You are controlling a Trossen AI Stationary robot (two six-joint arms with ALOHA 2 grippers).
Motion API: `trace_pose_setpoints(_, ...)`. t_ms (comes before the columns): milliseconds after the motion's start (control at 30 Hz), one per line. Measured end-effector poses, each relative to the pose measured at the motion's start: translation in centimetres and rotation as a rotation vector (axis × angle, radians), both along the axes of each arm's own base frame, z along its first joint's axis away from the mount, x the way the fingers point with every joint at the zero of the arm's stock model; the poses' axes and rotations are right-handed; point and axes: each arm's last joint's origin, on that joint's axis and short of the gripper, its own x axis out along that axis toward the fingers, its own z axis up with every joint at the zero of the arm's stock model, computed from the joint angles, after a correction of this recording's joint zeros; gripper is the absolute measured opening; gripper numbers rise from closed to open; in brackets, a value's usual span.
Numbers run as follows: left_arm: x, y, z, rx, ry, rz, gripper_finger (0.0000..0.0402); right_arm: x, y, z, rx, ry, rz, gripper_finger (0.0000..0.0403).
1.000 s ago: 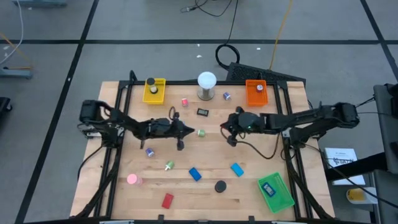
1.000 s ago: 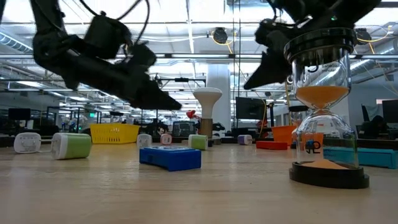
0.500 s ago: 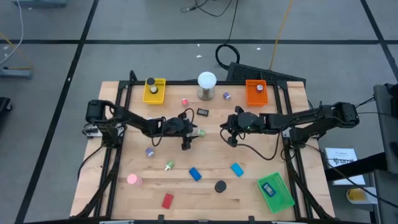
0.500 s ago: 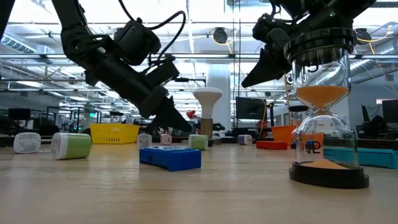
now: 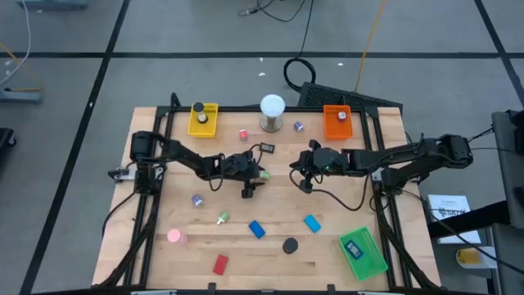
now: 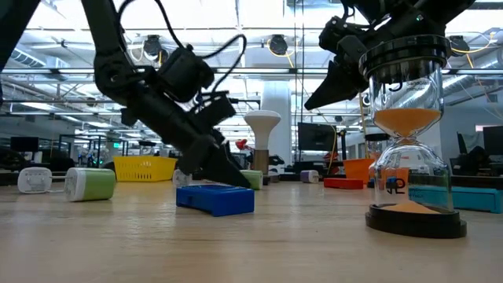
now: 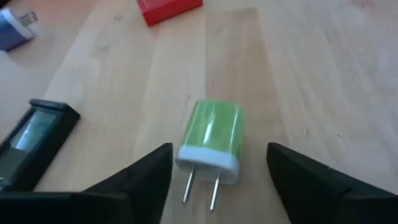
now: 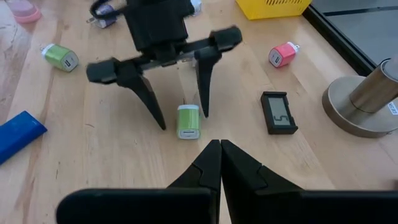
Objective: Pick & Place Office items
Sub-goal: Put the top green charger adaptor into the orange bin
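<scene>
The left gripper [image 5: 255, 182] sits just below the middle of the high view, jaws spread wide and straddling a green plug [image 5: 264, 174], a small charger with a white end cap and two metal prongs. In the left wrist view the plug [image 7: 211, 140] lies flat on the table [image 7: 323, 81] between the two fingers [image 7: 144, 172], touching neither, prongs pointing back toward the wrist. The right wrist view shows the same: fingertips down on either side of the plug [image 8: 188, 121], with gaps on both sides.

The right gripper [image 5: 304, 185] hangs right of centre in the high view, jaws pressed together and empty.

The plug looks light, hard and rigid, with smooth, rounded plastic sides that could slip or twist out of a loose pinch. The best hold is probably across the green body's two long flat sides, near its middle, clear of the prongs. It should stand a firm squeeze without damage.
</scene>
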Motion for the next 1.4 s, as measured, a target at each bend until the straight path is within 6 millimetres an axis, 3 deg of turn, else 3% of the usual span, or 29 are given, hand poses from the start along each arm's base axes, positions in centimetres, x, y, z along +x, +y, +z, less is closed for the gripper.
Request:
trace_pose_setpoints(300,-0.3,-0.1,1.0,0.001,0.029,-0.009,0.0135,0.0,0.0,0.0,0.000,0.002,0.000,0.0004)
trace_pose_setpoints(467,-1.7,-0.2,3.9,-0.017,0.102,-0.002,0.0135,0.0,0.0,0.0,-0.001,0.004,0.001,0.0004)
trace_pose_setpoints(600,-2.4,-0.3,6.1,-0.055,0.285,0.016,0.0135,0.0,0.0,0.0,-0.006,0.003,0.004,0.0004)
trace_pose_setpoints(933,0.4,-1.4,10.8,-0.031,0.725,0.039,0.0135,0.0,0.0,0.0,-0.006,0.000,0.004,0.0004)
trace_pose_setpoints(1133,2.7,-2.0,9.3,-0.023,0.887,0.031,0.0135,0.0,0.0,0.0,-0.007,0.000,0.004,0.0004)
trace_pose_setpoints(1267,3.1,-2.2,7.5,0.004,0.987,0.034,0.0135,0.0,0.0,0.0,-0.009,0.004,0.006,0.0004)
trace_pose_setpoints(1400,3.0,-2.2,6.9,0.007,1.025,0.039,0.0135,0.0,0.0,0.0,-0.011,0.006,0.007,0.0004)
